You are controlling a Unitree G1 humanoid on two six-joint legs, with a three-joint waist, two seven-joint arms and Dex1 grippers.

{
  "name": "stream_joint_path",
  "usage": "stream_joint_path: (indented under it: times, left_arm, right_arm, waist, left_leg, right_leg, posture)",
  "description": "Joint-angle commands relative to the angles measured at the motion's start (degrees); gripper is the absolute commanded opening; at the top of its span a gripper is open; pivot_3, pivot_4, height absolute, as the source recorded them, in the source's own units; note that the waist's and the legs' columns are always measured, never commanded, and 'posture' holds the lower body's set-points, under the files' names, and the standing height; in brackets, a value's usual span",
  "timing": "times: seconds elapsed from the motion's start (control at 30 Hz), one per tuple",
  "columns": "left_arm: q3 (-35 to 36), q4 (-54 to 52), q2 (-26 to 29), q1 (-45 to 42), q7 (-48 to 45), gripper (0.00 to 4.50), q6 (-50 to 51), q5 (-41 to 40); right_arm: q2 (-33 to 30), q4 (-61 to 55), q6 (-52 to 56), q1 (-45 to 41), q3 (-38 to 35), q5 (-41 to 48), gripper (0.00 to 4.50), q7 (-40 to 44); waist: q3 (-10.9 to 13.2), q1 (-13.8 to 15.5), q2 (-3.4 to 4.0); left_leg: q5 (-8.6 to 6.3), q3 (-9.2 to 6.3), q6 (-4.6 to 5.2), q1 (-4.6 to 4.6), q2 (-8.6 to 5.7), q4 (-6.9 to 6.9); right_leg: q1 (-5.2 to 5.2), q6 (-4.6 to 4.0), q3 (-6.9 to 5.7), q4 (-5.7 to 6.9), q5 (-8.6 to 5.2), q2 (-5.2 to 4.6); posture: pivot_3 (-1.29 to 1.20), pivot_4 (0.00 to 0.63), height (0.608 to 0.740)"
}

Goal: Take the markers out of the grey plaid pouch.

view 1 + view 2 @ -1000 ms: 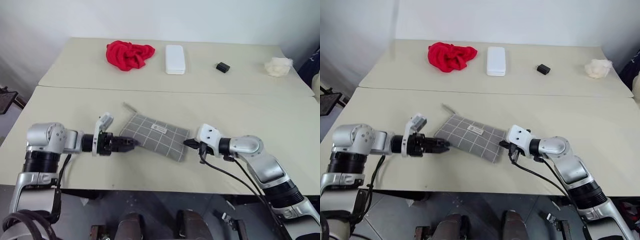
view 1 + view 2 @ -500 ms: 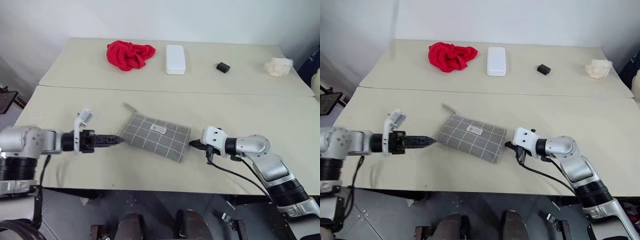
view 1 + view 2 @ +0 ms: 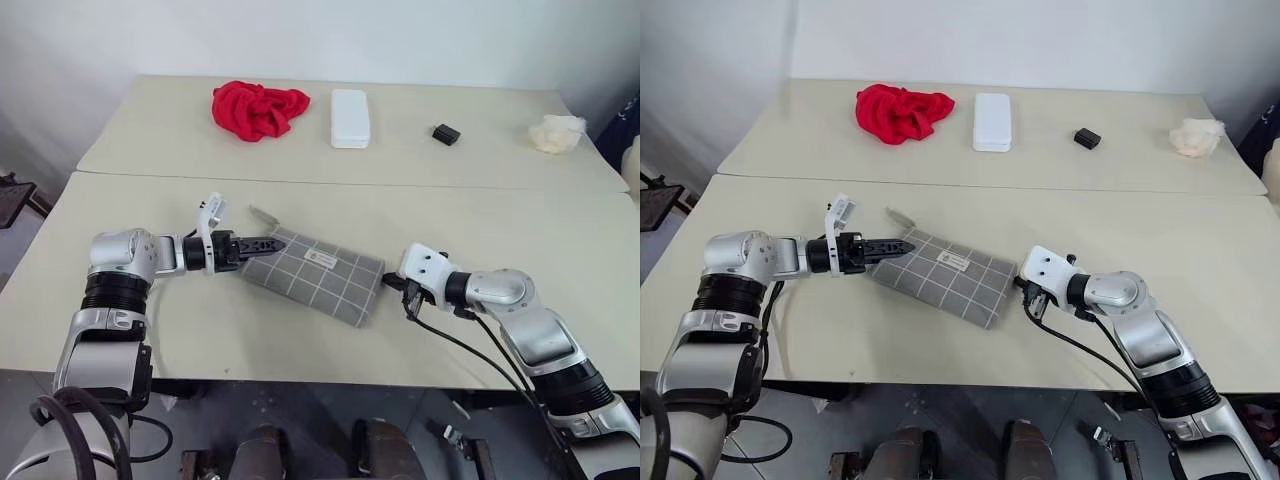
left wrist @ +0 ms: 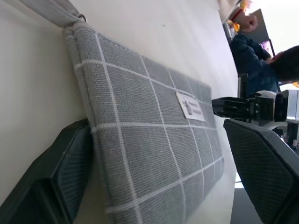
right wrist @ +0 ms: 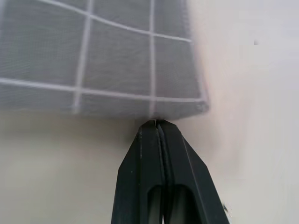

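With the flat grey plaid fabric pouch (image 3: 318, 277) lying unopened on the beige surface (image 3: 200, 320), the left claw (image 4: 154, 172) straddles its end, fingers apart, while the right claw (image 5: 158, 125), pressed together, touches the opposite edge; next comes closing the left for a hold

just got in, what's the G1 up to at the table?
It is working on the flat grey plaid fabric pouch lying on the near beige table. The left gripper is open, one finger on either side of the pouch's left end. The right gripper is shut, its tips at the pouch's right edge, whether pinching fabric is unclear. No markers are out yet. A red cloth, a white case and a small black block sit on the far table.
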Motion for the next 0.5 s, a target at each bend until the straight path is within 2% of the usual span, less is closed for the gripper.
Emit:
stream_joint_path:
  times: [0.03, 0.33, 0.5]
  left_arm:
    - [-0.5, -4.3, -0.1, 1.4, -0.8, 4.5, 3.1, -0.4]
    - [-3.5, -21.2, 4.3, 8.6, -3.9, 4.5, 14.5, -5.1]
    - [0.3, -28.9, 3.9, 13.0, -0.6, 4.5, 19.7, -8.0]
  right_arm:
    - [0.2, -0.6, 0.6, -1.0, 0.0, -2.0, 0.03, -1.6]
    - [1.3, 2.7, -2.9, -2.9, 1.4, -4.8, 0.03, -2.5]
    - [1.8, 4.5, -4.5, -3.4, 1.8, -5.7, 0.03, -2.4]
  waist:
    - [0.0, 0.1, 0.0]
    - [0.0, 0.1, 0.0]
    - [0.0, 0.1, 0.0]
  left_leg:
    - [0.0, 0.0, 0.0, -0.01, 0.0, 0.02]
    - [0.0, -0.01, 0.0, -0.01, 0.0, 0.04]
    - [0.0, -0.02, 0.0, 0.0, 0.01, 0.04]
  right_leg:
    - [0.0, 0.0, 0.0, 0.0, 0.0, -0.01]
    - [0.0, 0.0, 0.04, 0.01, 0.0, -0.02]
    - [0.01, 0.0, 0.06, 0.02, 0.0, -0.02]
  posture:
    - [0.0, 0.15, 0.74]
    - [0.0, 0.15, 0.74]
    - [0.0, 0.15, 0.74]
